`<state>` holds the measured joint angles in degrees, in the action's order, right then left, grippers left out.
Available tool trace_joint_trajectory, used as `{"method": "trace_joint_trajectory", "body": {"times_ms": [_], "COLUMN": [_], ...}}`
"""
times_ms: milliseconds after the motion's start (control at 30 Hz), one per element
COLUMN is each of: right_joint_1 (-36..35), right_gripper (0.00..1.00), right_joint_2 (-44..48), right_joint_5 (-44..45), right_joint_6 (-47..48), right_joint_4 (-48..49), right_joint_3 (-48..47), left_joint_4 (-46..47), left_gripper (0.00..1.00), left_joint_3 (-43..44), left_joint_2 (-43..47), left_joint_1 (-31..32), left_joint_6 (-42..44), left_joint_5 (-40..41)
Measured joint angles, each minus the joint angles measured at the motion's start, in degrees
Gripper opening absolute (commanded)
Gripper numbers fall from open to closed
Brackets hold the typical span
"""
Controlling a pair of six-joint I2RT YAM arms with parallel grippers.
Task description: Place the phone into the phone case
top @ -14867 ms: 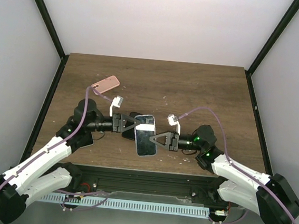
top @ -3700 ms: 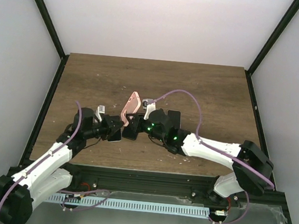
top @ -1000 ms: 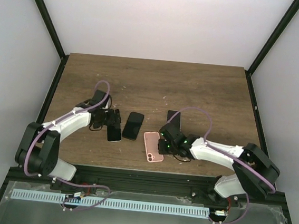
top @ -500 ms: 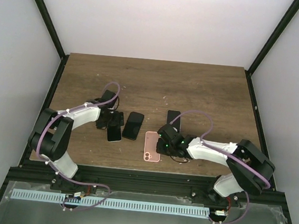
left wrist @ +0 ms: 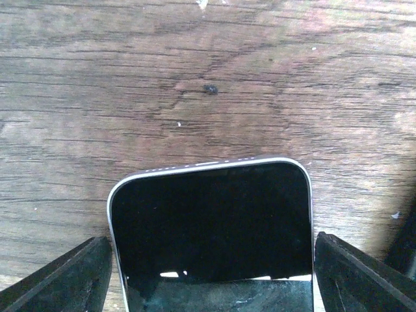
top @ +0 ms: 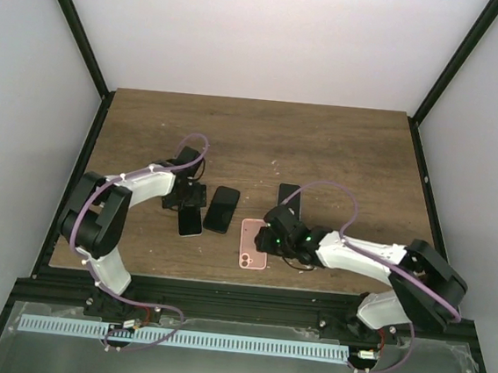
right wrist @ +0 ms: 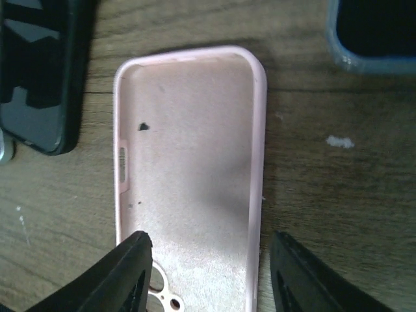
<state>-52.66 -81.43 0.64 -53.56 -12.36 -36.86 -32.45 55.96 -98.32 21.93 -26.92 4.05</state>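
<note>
The phone (top: pixel 190 222), silver-rimmed with a dark screen, lies flat on the wood. My left gripper (top: pixel 190 200) hangs over its far end. In the left wrist view the phone (left wrist: pixel 209 221) fills the gap of the left gripper (left wrist: pixel 211 276), whose jaws are open with a finger close beside each long edge. The pink phone case (top: pixel 254 245) lies hollow side up near the table's front. My right gripper (top: pixel 268 239) stands open over the case (right wrist: pixel 188 162). In the right wrist view, right gripper (right wrist: pixel 214 273), one finger overlaps the case's left rim and the other stands clear of its right rim.
A black phone (top: pixel 221 209) lies just right of the silver-rimmed one, seen also as the black phone (right wrist: pixel 39 78) left of the case. Another phone in a blue case (top: pixel 289 195) rests behind the right arm; its blue rim (right wrist: pixel 374 62) shows at upper right.
My right gripper has opened and let go of the pink case, which now lies flat. The left jaws have opened wider around the phone, and the left arm has folded closer.
</note>
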Motion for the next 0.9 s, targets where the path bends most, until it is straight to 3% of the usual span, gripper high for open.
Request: {"method": "trace_joint_trajectory", "body": {"times_ms": [333, 667, 900], "right_joint_1": [-0.04, -0.02, -0.04], "right_gripper": [0.83, 0.88, 0.88], "right_joint_2": [11.13, 13.90, 15.65], "right_joint_5": [4.76, 5.62, 4.94], "right_joint_6": [1.49, 2.51, 3.37], "right_joint_4": [0.04, 0.20, 1.44], "right_joint_3": [3.87, 5.22, 7.30], "left_joint_4": [-4.50, -6.01, -5.75], "left_gripper": [0.89, 0.79, 0.67], "left_joint_3": [1.01, 0.74, -0.61], "left_joint_2": [-0.72, -0.28, 0.96], "left_joint_1": [2.16, 3.26, 3.72], "left_joint_6": [-0.39, -3.04, -3.54], "left_joint_5": [1.66, 1.18, 0.83]}}
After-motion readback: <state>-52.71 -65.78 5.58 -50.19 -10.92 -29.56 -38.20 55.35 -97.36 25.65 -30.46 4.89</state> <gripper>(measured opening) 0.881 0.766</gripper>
